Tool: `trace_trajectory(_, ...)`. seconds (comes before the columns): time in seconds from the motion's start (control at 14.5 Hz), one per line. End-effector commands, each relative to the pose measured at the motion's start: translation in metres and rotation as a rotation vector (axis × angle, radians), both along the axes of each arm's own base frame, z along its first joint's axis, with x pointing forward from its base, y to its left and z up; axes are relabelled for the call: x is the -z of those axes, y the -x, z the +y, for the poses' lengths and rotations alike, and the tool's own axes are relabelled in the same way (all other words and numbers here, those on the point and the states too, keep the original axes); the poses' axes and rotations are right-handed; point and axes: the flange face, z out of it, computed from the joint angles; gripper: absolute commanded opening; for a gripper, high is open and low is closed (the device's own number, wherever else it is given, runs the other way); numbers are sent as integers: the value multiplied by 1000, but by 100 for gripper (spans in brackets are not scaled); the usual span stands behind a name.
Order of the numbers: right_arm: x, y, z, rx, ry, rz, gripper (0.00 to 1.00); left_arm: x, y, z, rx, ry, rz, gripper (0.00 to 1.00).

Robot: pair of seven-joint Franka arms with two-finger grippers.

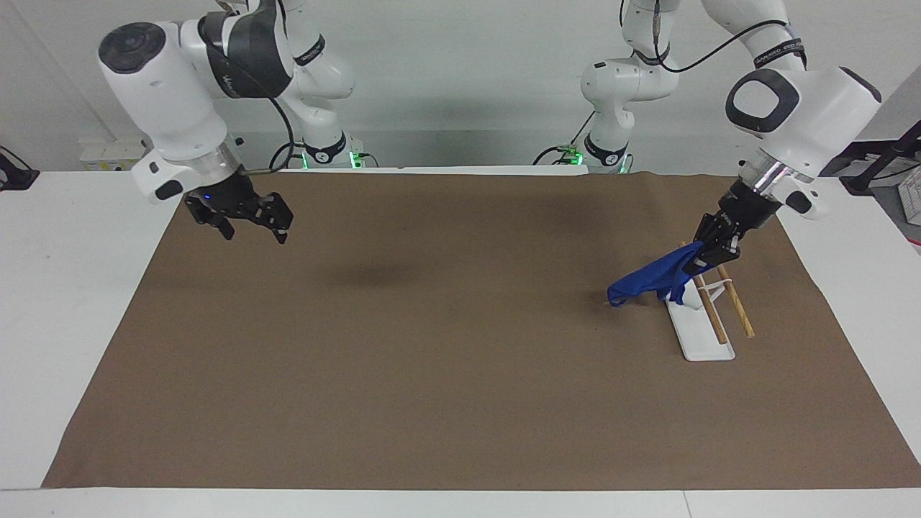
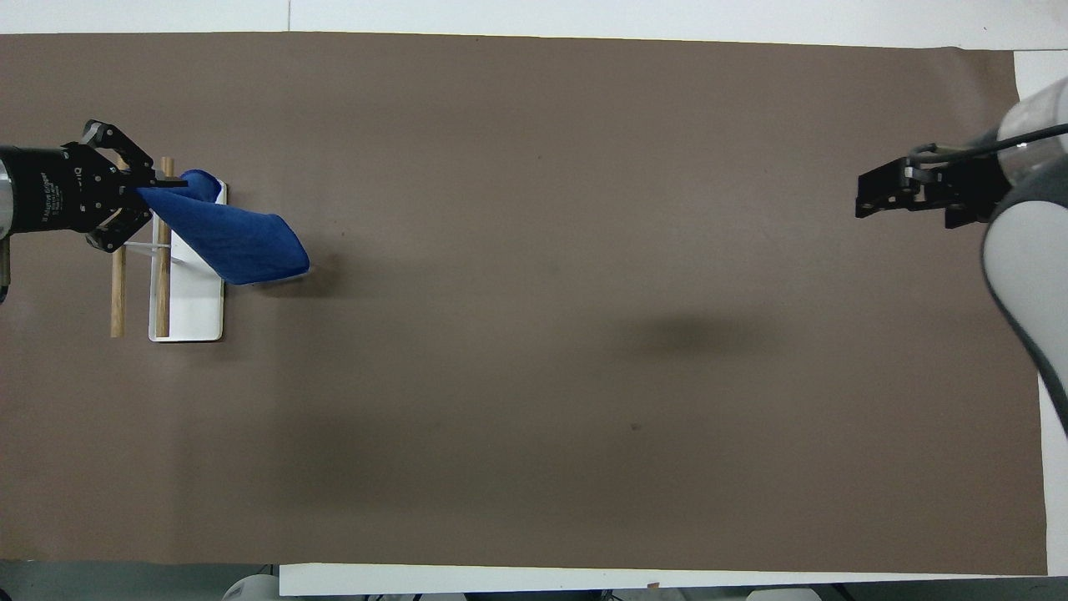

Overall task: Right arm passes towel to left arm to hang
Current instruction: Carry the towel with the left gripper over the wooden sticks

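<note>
Left arm's got the towel over the rack

The left gripper [image 1: 712, 253] has its fingertips pinched on one end of the blue towel [image 1: 647, 282], which droops over the white-based wooden-rail rack [image 1: 701, 334] toward the brown mat [image 1: 432, 360]. The right gripper [image 1: 248, 219] hangs over the mat's other end, fingers spread, empty.

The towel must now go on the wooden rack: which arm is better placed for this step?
The left arm. Its gripper is shut on the towel directly over the wooden rack. The right gripper hangs open and empty over the right arm's end of the brown mat.
</note>
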Motion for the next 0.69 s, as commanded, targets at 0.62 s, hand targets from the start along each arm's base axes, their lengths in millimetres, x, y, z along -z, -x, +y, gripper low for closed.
trace_trajectory(0.62, -12, 12, -38, -128, -6, 31, 100, 17, 18, 61, -178, -86, -42, 1)
